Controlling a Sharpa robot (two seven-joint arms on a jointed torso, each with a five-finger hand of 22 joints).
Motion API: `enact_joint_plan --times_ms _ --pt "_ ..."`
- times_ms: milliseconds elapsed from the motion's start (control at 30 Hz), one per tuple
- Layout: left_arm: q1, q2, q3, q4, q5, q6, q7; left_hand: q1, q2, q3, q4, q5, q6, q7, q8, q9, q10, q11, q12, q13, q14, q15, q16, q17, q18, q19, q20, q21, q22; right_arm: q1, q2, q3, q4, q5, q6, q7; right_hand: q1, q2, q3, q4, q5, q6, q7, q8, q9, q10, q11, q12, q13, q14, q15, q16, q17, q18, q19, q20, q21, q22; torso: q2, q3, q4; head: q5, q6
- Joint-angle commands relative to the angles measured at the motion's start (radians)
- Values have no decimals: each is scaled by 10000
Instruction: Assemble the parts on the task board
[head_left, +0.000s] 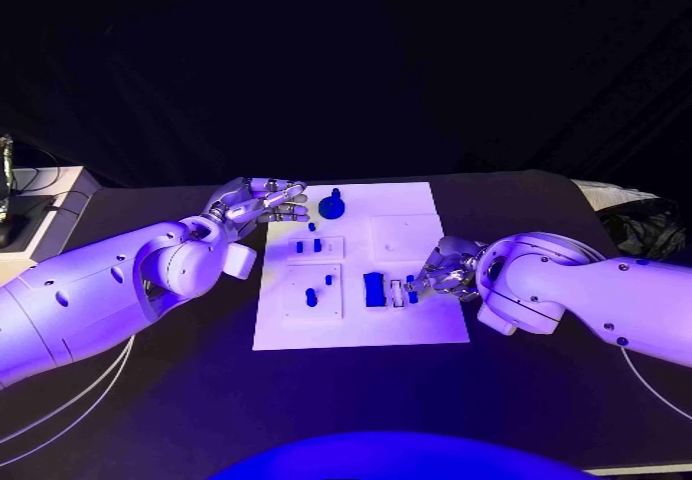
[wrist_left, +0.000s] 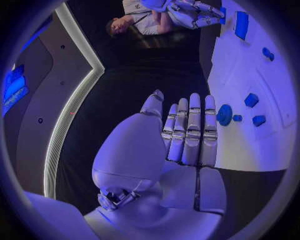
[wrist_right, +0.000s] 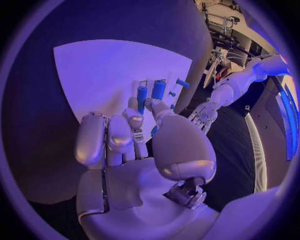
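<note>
- Task board (head_left: 361, 335), the white plate, lies in the middle of the black table (head_left: 173, 400); I place everything else against it.
- Round blue part (head_left: 332, 208) sits near the board's far edge, with a short stem sticking up from it.
- Two small blue pegs (head_left: 309, 245) stand in a raised square block on the board's left half, toward the far side, with a third small peg just beyond them.
- Another blue peg (head_left: 310, 296) stands in the square block nearer me on that same left half.
- A larger blue rectangular part (head_left: 375, 289) stands near the board's middle, toward its near right side.
- My left hand (head_left: 261, 204) hovers at the board's far left corner, just beside the round blue part. In the left wrist view the fingers (wrist_left: 190, 131) lie straight and side by side, and I see nothing in them, so I read this hand as empty and unclenched.
- My right hand (head_left: 440, 270) is over the board's right edge, just beside the rectangular part. In the right wrist view its fingertips (wrist_right: 134, 120) are bunched around a blue cylinder-shaped part (wrist_right: 142, 94), with a second blue cylinder (wrist_right: 159, 89) right next to it; I take the hand as gripping the first, though I cannot tell whether it also touches the second.
</note>
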Motion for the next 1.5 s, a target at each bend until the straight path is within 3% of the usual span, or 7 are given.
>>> enact_joint_plan --times_ms 33,367,1033,1100,1267,1367,1500 --pt "-8 23 7 33 51 100 56 -14 97 38 48 41 8 27 -2 -2 -44 -11 -19 15 -78 1 -20 -2 -91 -91 -2 39 -10 -85 184 -4 -110 -180 9 160 128 34 2119 -2195 -38 -1 33 -15 -10 24 -74 -21 -12 -35 -21 -52 -14 -37 315 4 -6 1590 2 -7 0 5 -19" --pt "-8 13 8 53 57 121 50 -34 94 35 57 38 13 23 -2 -2 -38 -12 -18 16 -83 4 -19 -2 -92 -95 -1 44 -22 -319 635 -5 -469 -837 -55 129 140 40 2037 -2148 -72 1 20 -16 -12 28 -78 -7 -15 -33 -23 -67 -31 -35 314 2 -34 1584 3 -6 19 53 -65" --pt "-8 -5 8 58 61 132 23 -50 93 22 60 40 4 27 -3 -2 -46 -8 -19 16 -92 7 -20 -2 -90 -98 2 52 -46 -401 741 -5 -589 -1108 4 125 132 21 1853 -2036 -202 -2 -15 -28 -37 26 -85 10 -19 -31 -23 -61 -24 -38 317 3 -48 1583 0 4 -13 122 -101" --pt "-8 -6 8 58 61 135 17 -50 93 22 60 40 4 27 -3 -2 -46 -8 -19 16 -92 7 -20 -2 -90 -98 2 52 -46 -409 749 -5 -604 -1096 -15 134 168 103 1120 -1808 105 58 -38 -36 -89 41 -137 51 3 -34 -50 -70 -33 -46 324 2 -49 1583 2 5 -12 123 -107" --pt "-8 -12 8 58 61 134 5 -50 93 22 60 40 4 27 -3 -2 -46 -8 -19 16 -92 7 -20 -2 -90 -98 2 52 -46 -426 760 -5 -630 -1075 -119 171 -55 75 245 -1227 -521 149 -100 -180 -487 30 -96 107 33 -22 -22 -54 -16 -53 331 -3 -79 1580 1 6 -11 117 -117" --pt "-8 -14 8 58 61 133 0 -50 93 22 60 40 4 27 -3 -2 -46 -8 -19 16 -92 7 -20 -2 -90 -98 2 52 -46 -432 759 -5 -633 -1072 -164 189 -266 20 -420 -721 -1258 202 -75 -194 -728 35 -66 131 39 -20 -1 -44 -7 -52 337 10 -80 1582 -1 6 -12 117 -124" --pt "-8 -15 8 56 62 134 -3 -50 93 22 60 40 4 27 -3 -2 -46 -8 -19 16 -92 7 -20 -2 -90 -98 2 52 -46 -438 756 -5 -634 -1070 -183 205 -47 38 -1336 -165 -1496 262 -46 -179 -1055 23 -21 127 16 -23 -6 -46 -13 -44 340 32 -100 1581 -5 4 -15 115 -119"
